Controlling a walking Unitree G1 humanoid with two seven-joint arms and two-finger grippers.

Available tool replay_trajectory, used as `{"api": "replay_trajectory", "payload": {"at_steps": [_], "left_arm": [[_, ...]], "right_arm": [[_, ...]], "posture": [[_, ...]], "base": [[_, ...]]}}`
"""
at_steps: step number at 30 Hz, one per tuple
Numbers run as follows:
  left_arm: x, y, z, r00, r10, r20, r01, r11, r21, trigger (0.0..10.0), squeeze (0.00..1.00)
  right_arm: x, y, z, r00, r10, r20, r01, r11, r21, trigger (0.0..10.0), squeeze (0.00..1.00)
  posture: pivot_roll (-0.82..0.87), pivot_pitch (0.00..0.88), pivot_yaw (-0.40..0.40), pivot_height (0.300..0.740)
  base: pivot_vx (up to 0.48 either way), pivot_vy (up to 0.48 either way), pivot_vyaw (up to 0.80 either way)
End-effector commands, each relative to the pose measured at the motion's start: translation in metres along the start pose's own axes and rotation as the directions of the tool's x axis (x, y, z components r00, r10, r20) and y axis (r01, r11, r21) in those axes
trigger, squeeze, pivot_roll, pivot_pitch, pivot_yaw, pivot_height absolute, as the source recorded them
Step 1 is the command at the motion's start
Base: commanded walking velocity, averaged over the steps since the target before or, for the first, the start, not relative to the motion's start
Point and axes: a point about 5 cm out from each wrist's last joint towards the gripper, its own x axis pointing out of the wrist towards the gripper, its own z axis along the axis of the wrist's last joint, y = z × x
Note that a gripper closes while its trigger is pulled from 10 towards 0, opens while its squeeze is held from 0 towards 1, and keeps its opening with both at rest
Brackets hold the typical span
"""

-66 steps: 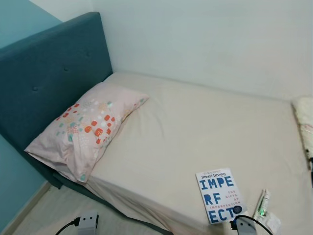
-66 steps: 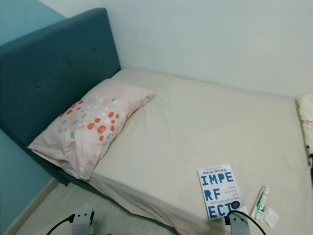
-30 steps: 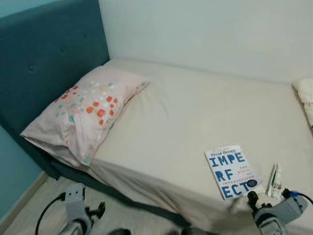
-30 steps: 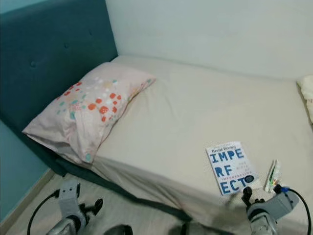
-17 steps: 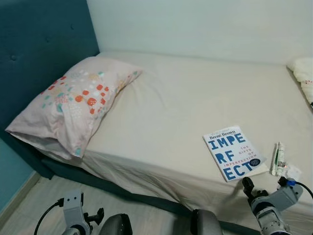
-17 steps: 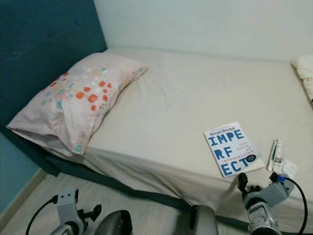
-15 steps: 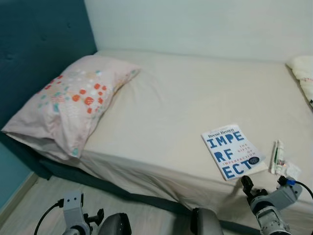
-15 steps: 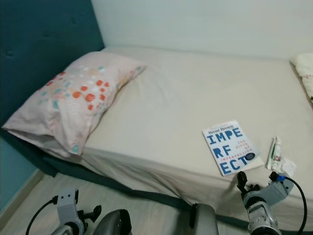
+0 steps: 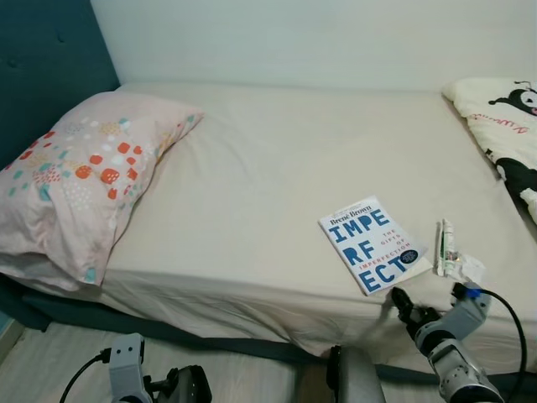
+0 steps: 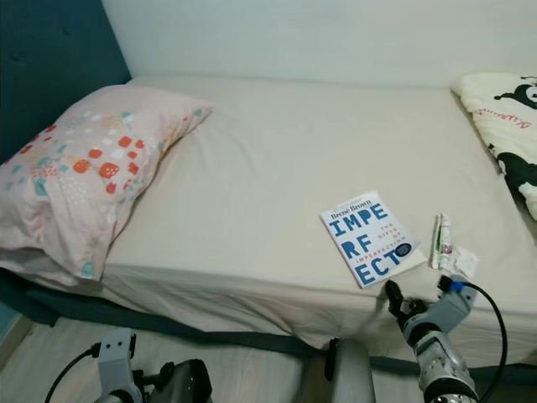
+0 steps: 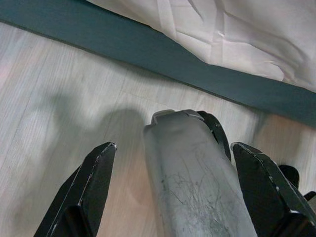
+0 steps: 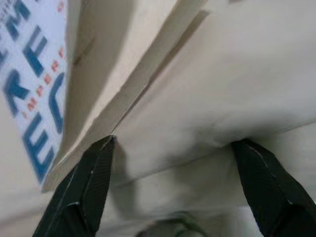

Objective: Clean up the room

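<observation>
A white book with big blue letters [image 9: 371, 243] lies flat near the bed's front edge. A small green-and-white tube with a clear packet [image 9: 445, 248] rests just to its right. My right gripper [image 9: 404, 304] is at the mattress edge, just below the book's near corner. In the right wrist view the right gripper [image 12: 173, 148] is open, with the book's [image 12: 34, 94] edge and the cream sheet [image 12: 237, 84] ahead of it. My left gripper [image 11: 173, 148] hangs low and open over the wooden floor [image 11: 49, 98], a grey part of my own body between its fingers.
A floral pillow [image 9: 75, 176] lies at the head of the bed against the teal headboard [image 9: 42, 59]. A cream blanket with a black-and-white cartoon print [image 9: 503, 126] sits at the far right. The teal bed base [image 11: 148, 52] runs along the floor.
The view has swung right and down, bringing the blanket into sight. My right gripper has come down closer to the book's near corner. The book and tube lie as before.
</observation>
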Motion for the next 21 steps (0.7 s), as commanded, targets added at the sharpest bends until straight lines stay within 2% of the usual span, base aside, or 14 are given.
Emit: {"api": "replay_trajectory", "payload": {"at_steps": [1,2,4,5,6,8,9,10,13,16,17,18,20,21], "left_arm": [[-0.007,0.010,-0.011,0.999,0.014,-0.051,-0.013,1.000,0.025,10.0,0.00],[-0.008,0.011,-0.012,0.998,0.011,-0.058,-0.009,1.000,0.025,10.0,0.00],[-0.008,0.011,-0.012,0.998,0.011,-0.058,-0.009,1.000,0.025,10.0,0.00],[-0.009,0.011,-0.014,0.998,0.011,-0.063,-0.010,1.000,0.024,10.0,0.00],[-0.010,0.011,-0.017,0.997,0.009,-0.074,-0.007,1.000,0.024,10.0,0.00],[-0.012,0.010,-0.023,0.995,0.002,-0.096,0.001,1.000,0.031,10.0,0.00],[-0.012,0.010,-0.023,0.995,0.002,-0.096,0.001,1.000,0.031,10.0,0.00],[-0.013,0.010,-0.025,0.995,0.002,-0.104,0.001,1.000,0.030,10.0,0.00],[-0.013,0.011,-0.027,0.994,0.007,-0.111,-0.004,1.000,0.023,10.0,0.00],[-0.014,0.011,-0.028,0.993,0.009,-0.115,-0.007,1.000,0.017,10.0,0.00],[-0.015,0.011,-0.029,0.993,0.006,-0.121,-0.004,1.000,0.017,10.0,0.00],[-0.015,0.011,-0.029,0.993,0.006,-0.121,-0.004,1.000,0.017,10.0,0.00],[-0.016,0.011,-0.032,0.991,0.001,-0.133,0.002,1.000,0.020,10.0,0.00],[-0.016,0.011,-0.032,0.991,0.001,-0.133,0.002,1.000,0.020,10.0,0.00]], "right_arm": [[-0.006,-0.018,-0.007,0.992,-0.104,-0.071,0.099,0.993,-0.068,10.0,0.00],[-0.007,-0.016,-0.008,0.993,-0.050,-0.102,0.042,0.996,-0.081,10.0,0.00],[-0.007,-0.016,-0.008,0.993,-0.050,-0.102,0.042,0.996,-0.081,10.0,0.00],[-0.008,-0.012,-0.012,0.983,0.042,-0.176,-0.060,0.993,-0.099,10.0,0.00],[-0.012,-0.009,-0.019,0.948,0.141,-0.286,-0.190,0.970,-0.152,10.0,0.00],[-0.023,-0.009,-0.030,0.853,0.233,-0.466,-0.352,0.917,-0.186,10.0,0.00],[-0.023,-0.009,-0.030,0.853,0.233,-0.466,-0.352,0.917,-0.186,10.0,0.00],[-0.029,-0.012,-0.031,0.824,0.250,-0.509,-0.394,0.898,-0.196,10.0,0.00],[-0.037,-0.016,-0.030,0.795,0.265,-0.546,-0.434,0.876,-0.208,10.0,0.00],[-0.050,-0.017,-0.027,0.757,0.299,-0.580,-0.506,0.830,-0.233,10.0,0.00],[-0.058,-0.011,-0.023,0.732,0.360,-0.579,-0.569,0.790,-0.228,10.0,0.00],[-0.058,-0.011,-0.023,0.732,0.360,-0.579,-0.569,0.790,-0.228,10.0,0.00],[-0.068,0.012,-0.006,0.696,0.541,-0.472,-0.685,0.697,-0.211,10.0,0.00],[-0.068,0.012,-0.006,0.696,0.541,-0.472,-0.685,0.697,-0.211,10.0,0.00]], "posture": [[-0.05,0.107,0.045,0.492],[-0.06,0.108,0.043,0.492],[-0.06,0.108,0.043,0.492],[-0.05,0.110,0.044,0.492],[-0.06,0.113,0.046,0.492],[-0.06,0.113,0.046,0.492],[-0.06,0.113,0.046,0.492],[-0.07,0.116,0.043,0.492],[-0.07,0.116,0.040,0.492],[-0.07,0.119,0.040,0.492],[-0.07,0.119,0.043,0.492],[-0.07,0.119,0.043,0.492],[-0.08,0.121,0.045,0.492],[-0.08,0.121,0.045,0.492]], "base": [[0.000,0.000,0.00],[0.000,0.000,0.00],[0.000,0.000,0.00],[0.000,0.000,0.00],[0.000,0.000,0.00],[0.000,0.000,0.00],[0.000,0.000,0.00],[0.000,0.000,0.00],[0.000,0.000,0.00],[0.000,0.000,0.00],[0.000,0.000,0.00],[0.000,0.000,0.00],[0.000,0.000,0.00],[0.000,0.000,0.00]]}}
